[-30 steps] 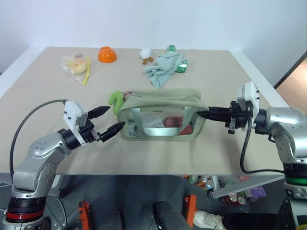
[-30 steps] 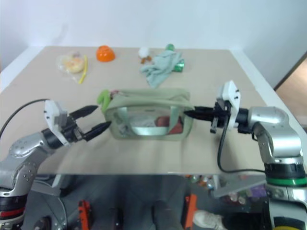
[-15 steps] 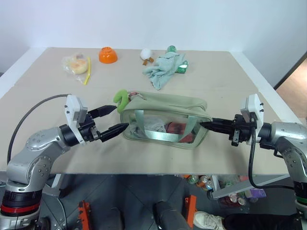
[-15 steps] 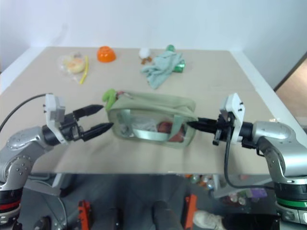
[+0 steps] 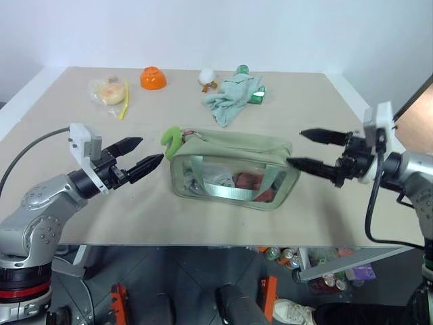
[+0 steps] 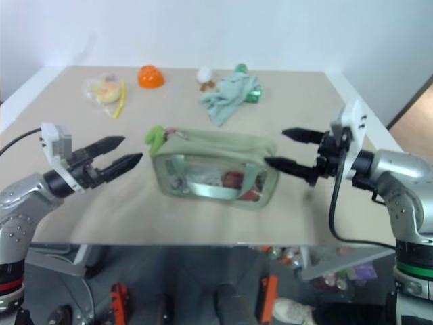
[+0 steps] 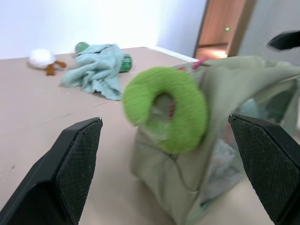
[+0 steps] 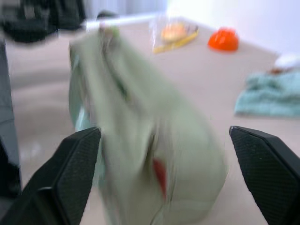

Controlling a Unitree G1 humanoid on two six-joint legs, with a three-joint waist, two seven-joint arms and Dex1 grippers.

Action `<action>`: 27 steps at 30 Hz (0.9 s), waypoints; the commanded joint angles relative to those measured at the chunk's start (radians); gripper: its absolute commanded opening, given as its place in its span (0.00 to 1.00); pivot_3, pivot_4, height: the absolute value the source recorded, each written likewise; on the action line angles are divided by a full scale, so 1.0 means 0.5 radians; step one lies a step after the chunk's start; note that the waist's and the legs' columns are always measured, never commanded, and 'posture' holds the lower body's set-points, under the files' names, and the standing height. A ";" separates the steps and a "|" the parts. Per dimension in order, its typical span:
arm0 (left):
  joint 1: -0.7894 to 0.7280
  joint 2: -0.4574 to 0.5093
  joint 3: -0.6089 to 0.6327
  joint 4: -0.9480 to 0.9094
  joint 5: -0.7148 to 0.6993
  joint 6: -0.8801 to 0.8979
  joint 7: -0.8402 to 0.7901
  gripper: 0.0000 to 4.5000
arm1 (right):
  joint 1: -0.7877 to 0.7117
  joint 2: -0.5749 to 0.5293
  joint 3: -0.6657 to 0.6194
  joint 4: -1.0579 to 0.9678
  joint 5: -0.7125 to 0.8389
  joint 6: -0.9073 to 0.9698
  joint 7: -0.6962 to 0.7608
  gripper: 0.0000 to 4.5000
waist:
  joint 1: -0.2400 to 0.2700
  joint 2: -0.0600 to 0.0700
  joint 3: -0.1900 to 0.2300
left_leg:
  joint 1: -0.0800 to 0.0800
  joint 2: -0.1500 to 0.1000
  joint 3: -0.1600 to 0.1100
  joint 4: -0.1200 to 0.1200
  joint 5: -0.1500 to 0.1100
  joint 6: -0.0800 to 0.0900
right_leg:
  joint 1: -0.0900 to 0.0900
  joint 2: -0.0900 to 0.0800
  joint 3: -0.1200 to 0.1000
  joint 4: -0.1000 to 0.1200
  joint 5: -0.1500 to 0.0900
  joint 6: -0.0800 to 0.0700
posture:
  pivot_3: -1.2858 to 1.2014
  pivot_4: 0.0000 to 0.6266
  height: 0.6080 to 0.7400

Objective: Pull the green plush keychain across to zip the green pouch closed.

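Boxy olive-green fabric pouch [image 5: 233, 169] with clear side windows sits mid-table [image 5: 81, 122]. Lime-green fuzzy crescent plush keychain [image 5: 170, 141] at pouch's left top corner, on zipper pull. My left end effector [image 5: 138, 156] just left of pouch, fingers apart, holding nothing. My right end effector [image 5: 311, 149] just right of pouch, fingers spread wide, empty. Pale mint crumpled cloth [image 5: 231, 96] behind pouch.

Pouch [image 5: 233, 170] mid-table [image 5: 61, 115], keychain [image 5: 170, 141] at its left end, cloth [image 5: 231, 93] behind it, bowl [image 5: 152, 78] and bagged food [image 5: 107, 90] far left
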 commanded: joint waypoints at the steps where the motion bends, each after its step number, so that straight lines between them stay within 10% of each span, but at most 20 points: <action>1: -0.014 -0.024 0.000 -0.040 0.012 -0.045 0.008 1.00 | 0.010 -0.036 -0.013 -0.139 0.016 -0.017 -0.002 0.98 | 0.007 0.000 0.000 | 0.000 0.000 -0.001 0.000 0.000 0.000 | 0.000 0.000 0.000 0.000 0.000 0.000 | 0.52 0.24 1.00; 16: -0.125 0.012 -0.110 -0.052 0.035 -0.018 -0.115 1.00 | 0.483 0.037 -0.050 -0.360 -0.107 -0.173 -0.151 0.98 | 0.031 0.000 0.000 | -0.002 0.000 -0.007 0.008 0.000 0.000 | 0.002 0.000 -0.007 0.000 0.000 -0.003 | 0.52 0.24 1.00; 27: -0.155 -0.016 -0.121 0.008 0.118 -0.069 -0.102 1.00 | 0.503 0.071 -0.091 -0.403 -0.051 -0.191 -0.207 0.09 | 0.031 0.000 0.000 | -0.001 0.000 -0.009 0.011 0.000 0.000 | 0.008 0.000 -0.009 0.000 -0.001 -0.005 | 0.52 0.24 1.00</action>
